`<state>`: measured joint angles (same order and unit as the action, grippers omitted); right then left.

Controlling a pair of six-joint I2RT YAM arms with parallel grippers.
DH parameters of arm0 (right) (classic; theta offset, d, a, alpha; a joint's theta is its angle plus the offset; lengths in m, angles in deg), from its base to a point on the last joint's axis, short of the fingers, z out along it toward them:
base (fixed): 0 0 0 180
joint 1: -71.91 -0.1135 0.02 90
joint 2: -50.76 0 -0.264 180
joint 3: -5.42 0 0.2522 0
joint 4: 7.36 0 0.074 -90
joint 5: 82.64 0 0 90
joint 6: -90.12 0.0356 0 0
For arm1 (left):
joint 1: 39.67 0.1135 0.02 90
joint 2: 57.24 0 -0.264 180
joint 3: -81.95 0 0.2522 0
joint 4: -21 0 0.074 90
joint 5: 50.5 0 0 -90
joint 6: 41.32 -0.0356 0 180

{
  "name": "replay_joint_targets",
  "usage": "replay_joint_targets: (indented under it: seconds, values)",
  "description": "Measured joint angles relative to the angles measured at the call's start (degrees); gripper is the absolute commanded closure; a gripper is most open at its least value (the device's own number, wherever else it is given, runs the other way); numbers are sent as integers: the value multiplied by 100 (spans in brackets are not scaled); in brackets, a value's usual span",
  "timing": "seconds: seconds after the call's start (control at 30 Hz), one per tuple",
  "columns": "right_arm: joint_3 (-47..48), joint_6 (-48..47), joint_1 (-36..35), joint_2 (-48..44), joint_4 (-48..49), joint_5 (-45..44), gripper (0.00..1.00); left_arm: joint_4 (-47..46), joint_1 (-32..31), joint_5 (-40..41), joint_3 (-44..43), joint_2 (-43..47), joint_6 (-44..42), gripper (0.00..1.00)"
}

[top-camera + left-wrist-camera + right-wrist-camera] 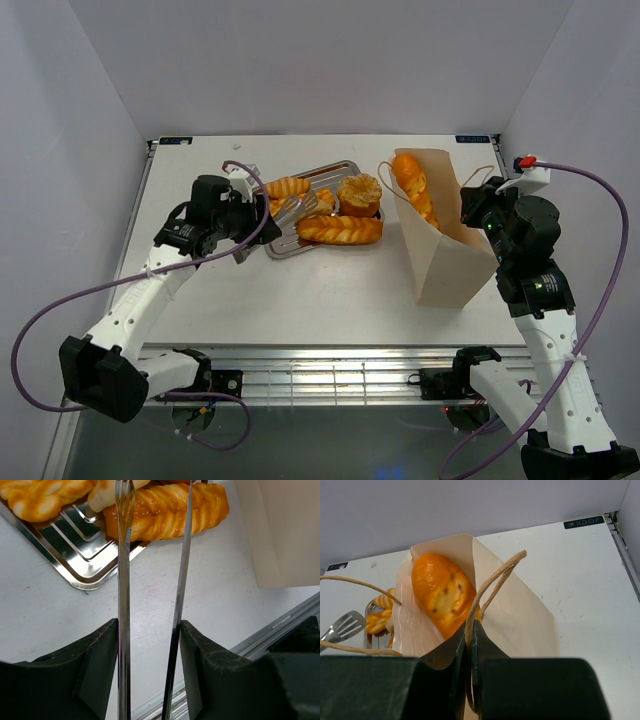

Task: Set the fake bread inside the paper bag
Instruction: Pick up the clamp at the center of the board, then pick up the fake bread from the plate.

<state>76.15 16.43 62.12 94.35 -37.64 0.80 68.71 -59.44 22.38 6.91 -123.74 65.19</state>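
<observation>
Your L gripper (pixel 149 630) has the metal tongs (pixel 122 555) pinched btwn its fingers, one tong arm against each finger. The arms stand apart and the tips reach over the silver tray (pixel 75 575). The tips sit at a braided loaf (pixel 170 510), w/ a twisted loaf (pixel 45 497) just beside it on the tray. From above you also see a round bun (pixel 359 190) at the tray's right end.

Your R gripper (pixel 470 630) is clamped tight on the paper bag (pixel 445 260) at its near edge, by a string handle (pixel 495 580). The bag stands open on the table (pixel 300 300), right of the tray. One long baguette (pixel 440 592) is already inside, its end poking above the rim.
</observation>
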Motion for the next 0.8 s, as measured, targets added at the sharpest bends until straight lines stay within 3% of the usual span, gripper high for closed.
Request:
replay_joint_targets:
  seconds: [0.43, 0.8]
  values:
    - [81, -2, 0, 2, -9, -76, 92, -787, -195, -586, -809, -1768, 651, 43]
    - [103, -2, 0, 9, -20, -79, 92, -1012, -195, -835, -1187, -2695, 1029, 41]
